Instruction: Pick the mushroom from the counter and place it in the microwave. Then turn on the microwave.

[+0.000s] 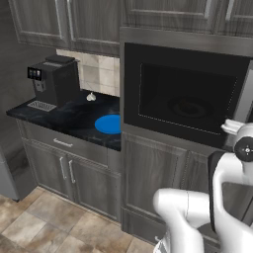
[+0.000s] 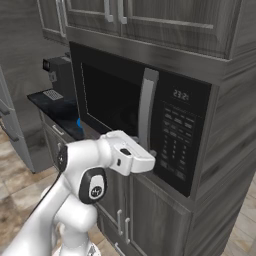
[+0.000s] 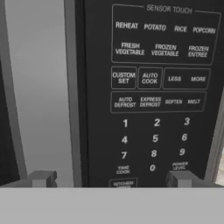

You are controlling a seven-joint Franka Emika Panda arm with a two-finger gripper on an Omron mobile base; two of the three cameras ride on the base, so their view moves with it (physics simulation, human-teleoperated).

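— Hand view: where is the gripper [image 3: 109, 179]?
— Right by the microwave's [image 1: 188, 104] button panel [image 3: 157, 100], fingers spread wide, holding nothing.
— And the door [image 2: 107, 100]?
— Closed. I cannot see the mushroom.

a: what's on the black table [image 1: 74, 121]?
b: a coffee machine [image 1: 54, 79] at its back left. right of the machine, a whitish garlic lump [image 1: 91, 97]; nearer the front, a blue plate [image 1: 108, 124].

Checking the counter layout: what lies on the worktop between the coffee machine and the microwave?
In the left base view, a small whitish garlic-like lump and a blue plate lie between the coffee machine and the microwave.
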